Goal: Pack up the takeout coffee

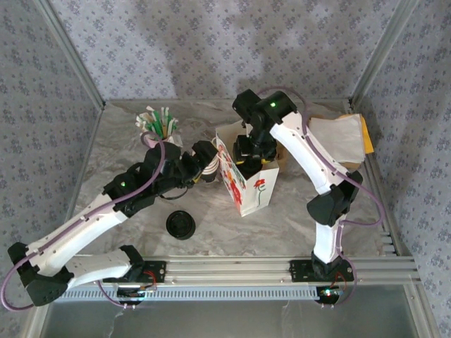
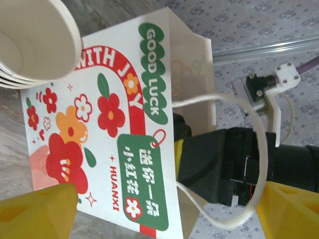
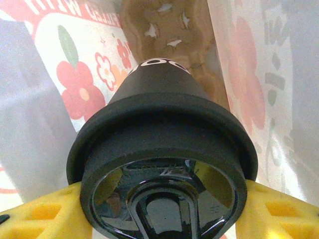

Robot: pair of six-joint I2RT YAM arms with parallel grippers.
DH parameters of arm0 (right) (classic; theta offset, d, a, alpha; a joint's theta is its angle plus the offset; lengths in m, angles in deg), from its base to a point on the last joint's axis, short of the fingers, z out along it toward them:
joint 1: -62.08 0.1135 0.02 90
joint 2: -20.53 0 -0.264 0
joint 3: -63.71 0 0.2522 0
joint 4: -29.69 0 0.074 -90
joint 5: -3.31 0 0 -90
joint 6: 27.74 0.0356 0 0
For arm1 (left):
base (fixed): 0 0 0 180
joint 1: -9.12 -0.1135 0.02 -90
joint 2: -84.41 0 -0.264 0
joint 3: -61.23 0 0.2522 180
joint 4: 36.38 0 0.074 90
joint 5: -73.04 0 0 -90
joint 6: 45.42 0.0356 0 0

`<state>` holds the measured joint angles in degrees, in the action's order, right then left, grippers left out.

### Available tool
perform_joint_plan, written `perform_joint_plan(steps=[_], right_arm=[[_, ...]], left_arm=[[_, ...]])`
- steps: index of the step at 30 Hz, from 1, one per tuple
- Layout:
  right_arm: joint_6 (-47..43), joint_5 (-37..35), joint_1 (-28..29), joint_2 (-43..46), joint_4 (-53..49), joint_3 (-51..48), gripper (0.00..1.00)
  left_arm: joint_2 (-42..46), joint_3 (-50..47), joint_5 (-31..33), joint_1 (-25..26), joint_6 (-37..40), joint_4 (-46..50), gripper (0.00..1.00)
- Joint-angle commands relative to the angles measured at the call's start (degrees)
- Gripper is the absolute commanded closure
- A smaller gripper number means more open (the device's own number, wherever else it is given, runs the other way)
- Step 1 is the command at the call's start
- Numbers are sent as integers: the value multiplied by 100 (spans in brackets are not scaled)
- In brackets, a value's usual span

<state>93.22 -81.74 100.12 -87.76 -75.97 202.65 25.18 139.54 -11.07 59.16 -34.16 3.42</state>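
The takeout coffee (image 3: pixel 162 149), a dark tapered cup under a glossy black lid, hangs inside the flowered paper bag (image 1: pixel 243 184). My right gripper (image 3: pixel 162 214) is shut on it, one yellow finger on each side just below the lid's rim. From above, the right gripper (image 1: pixel 252 156) reaches down into the bag's open top. My left gripper (image 1: pixel 210 163) is at the bag's left side. In the left wrist view the left gripper (image 2: pixel 164 214) is open, yellow fingertips (image 2: pixel 37 211) far apart. The bag's printed face (image 2: pixel 119 134) and cord handle (image 2: pixel 259 149) lie between them, untouched.
A stack of lidless cream cups (image 2: pixel 30 45) lies next to the left gripper. A loose black lid (image 1: pixel 180 225) rests on the table in front of the bag. A cup of green-and-white straws (image 1: pixel 161 123) stands at the back left. Flat brown and white paper (image 1: pixel 345 137) lies at the back right.
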Motion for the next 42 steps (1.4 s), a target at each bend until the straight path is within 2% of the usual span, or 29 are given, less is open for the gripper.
perform_joint_plan(steps=[1,17,32,42], right_arm=[[-141,-70,31,185,-1173,-112,47],[-490,-110,23,30,-1181,-652,47],[-627,-180,37,-271,-1173,-715,47],[-650,-247,80,-436,-1173,-708,47]], left_arm=[[152,146,95,-95,271,240,9],[253,-4,-161,-461,321,335,8],[244,-48,-305,-637,320,326,8],[258,-35,-305,-667,425,355,2]])
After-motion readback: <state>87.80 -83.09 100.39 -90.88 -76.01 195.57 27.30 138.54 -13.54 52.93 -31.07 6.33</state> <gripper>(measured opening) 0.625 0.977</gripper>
